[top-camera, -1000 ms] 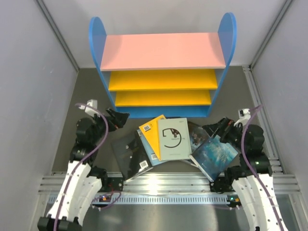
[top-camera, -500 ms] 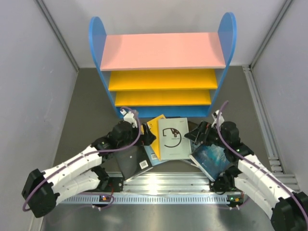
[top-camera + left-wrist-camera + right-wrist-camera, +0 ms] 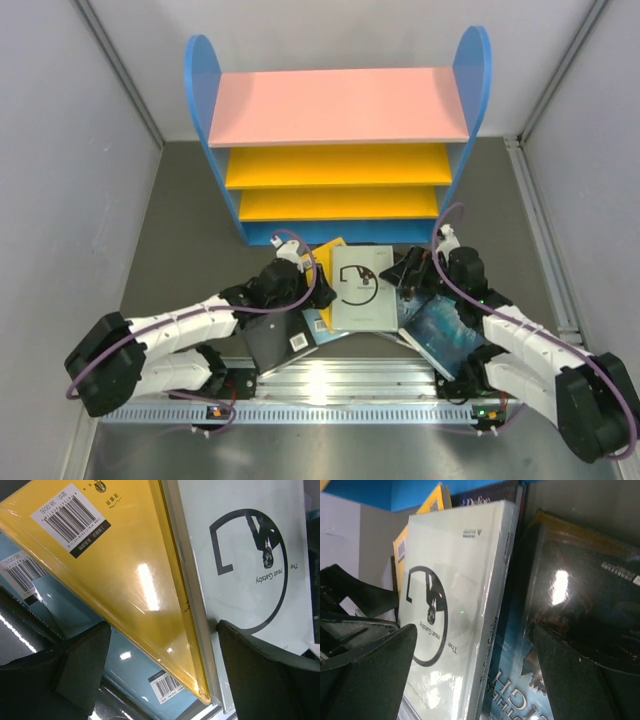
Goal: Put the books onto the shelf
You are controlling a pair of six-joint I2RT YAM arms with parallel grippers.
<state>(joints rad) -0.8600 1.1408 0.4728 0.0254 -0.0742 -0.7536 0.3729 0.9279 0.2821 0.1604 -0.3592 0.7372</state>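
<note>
- Two grippers hang low over a pile of books [image 3: 362,290] on the tabletop [image 3: 180,220], one from each side.
- The left gripper [image 3: 162,630] is spread wide, and its fingers [image 3: 82,660] pinch nothing.
- A corner of the yellow book [image 3: 125,580] lies right between those fingers.
- The pale book [image 3: 250,545], with a black ring drawn on it, sits by the right finger and lies partly on top of the yellow one.
- A light blue book [image 3: 75,625] peeks out from under the yellow one, close to the left finger.
- A black book [image 3: 268,340] lies behind this gripper, partly under its arm.
- The right gripper [image 3: 470,630] is spread wide too and holds nothing.
- The long edge of the pale book runs between its fingers.
- A shiny dark book [image 3: 575,595] lies by its right finger.
- The teal book [image 3: 440,325] is behind this gripper, partly under its arm.
- The shelf [image 3: 340,105] stands just past both grippers, on the far side of the pile.
</note>
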